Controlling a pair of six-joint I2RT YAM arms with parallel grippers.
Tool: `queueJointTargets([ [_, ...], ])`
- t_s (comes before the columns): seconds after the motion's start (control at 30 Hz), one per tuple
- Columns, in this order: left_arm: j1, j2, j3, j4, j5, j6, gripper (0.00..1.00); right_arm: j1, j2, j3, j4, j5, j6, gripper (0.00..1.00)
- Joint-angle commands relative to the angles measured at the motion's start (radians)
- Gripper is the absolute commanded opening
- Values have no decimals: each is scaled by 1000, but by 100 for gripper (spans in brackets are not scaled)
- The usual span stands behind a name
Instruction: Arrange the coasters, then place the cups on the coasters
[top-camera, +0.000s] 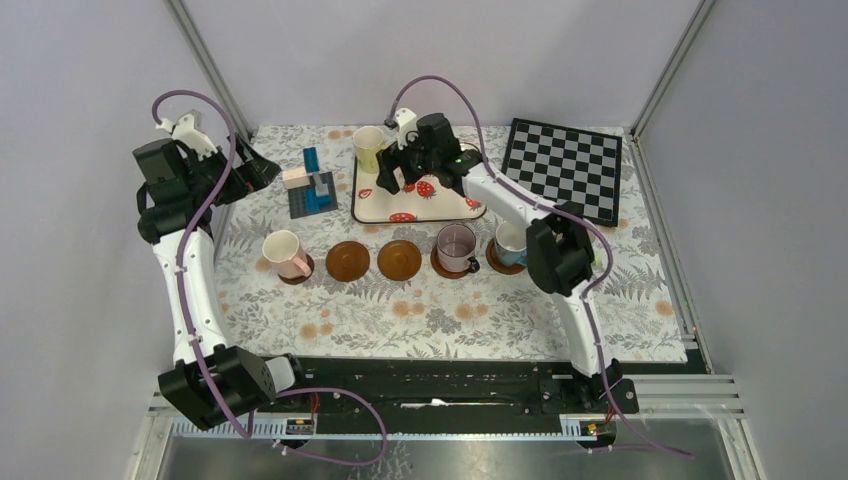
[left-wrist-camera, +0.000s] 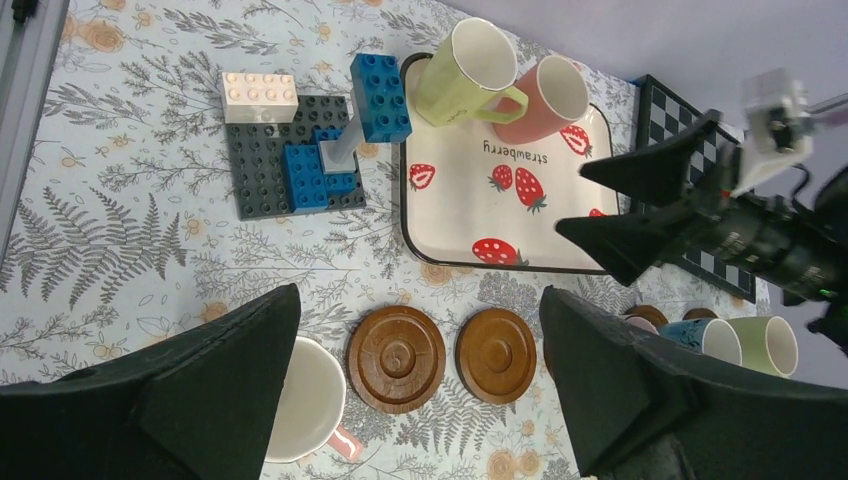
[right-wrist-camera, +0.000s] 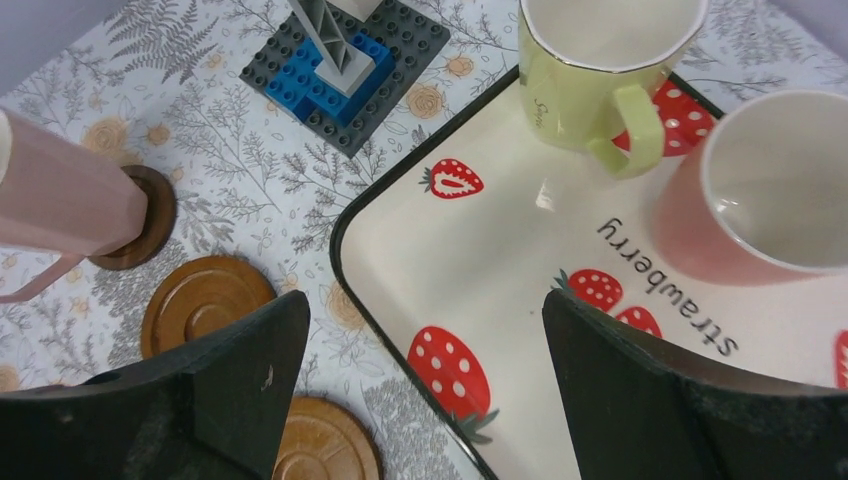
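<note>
step: the coasters lie in a row across the middle of the table; cup placing looks about two-thirds done, with a tray pick in hand.
right gripper (top-camera: 395, 180): fingers spread wide, pinching nothing, hanging over the strawberry tray (left-wrist-camera: 450, 220) near the two cups on it.
left gripper (left-wrist-camera: 418, 320): fully spread and empty, held high at the far left, looking down on the row.
pink cup (right-wrist-camera: 770, 190): upright on the far part of the tray, just right of the yellow-green one.
yellow-green cup (top-camera: 368, 148): upright at the tray's far left corner, handle towards the pink cup.
placed cups: pale pink cup (top-camera: 283, 252) at the left end; mauve cup (top-camera: 456, 246) and light blue cup (top-camera: 510, 242) to the right, each on a coaster.
green cup (left-wrist-camera: 768, 345): right of the blue one; its coaster is hidden, probably beneath it.
free spots: left empty coaster (top-camera: 347, 260) and right empty coaster (top-camera: 399, 260), between the pale pink and mauve cups.
next move: lower the spread fingers astride one tray cup's wall, clear of its neighbour, close, lift, and carry it near to an empty coaster.
</note>
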Motion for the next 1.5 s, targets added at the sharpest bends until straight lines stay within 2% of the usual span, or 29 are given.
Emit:
queueJointTargets([
  [0.0,6,-22,-6,69,26,-11,99,9,119,133,12,-22,22,93],
  [0.27,5,-35,-19,71,1,14,99,4,299,382,-61,84,16,93],
  [0.93,7,-25,-39,89,9,10,99,-12,462,480,113,242,-13,94],
  [1.13,5,-19,-49,98,12,9,99,-12,485,484,214,239,-44,94],
  [1.33,6,-11,-60,107,4,12,99,-12,484,487,225,165,-60,92],
  [1.47,6,-1,-62,109,3,10,99,-13,468,473,226,130,-59,84],
])
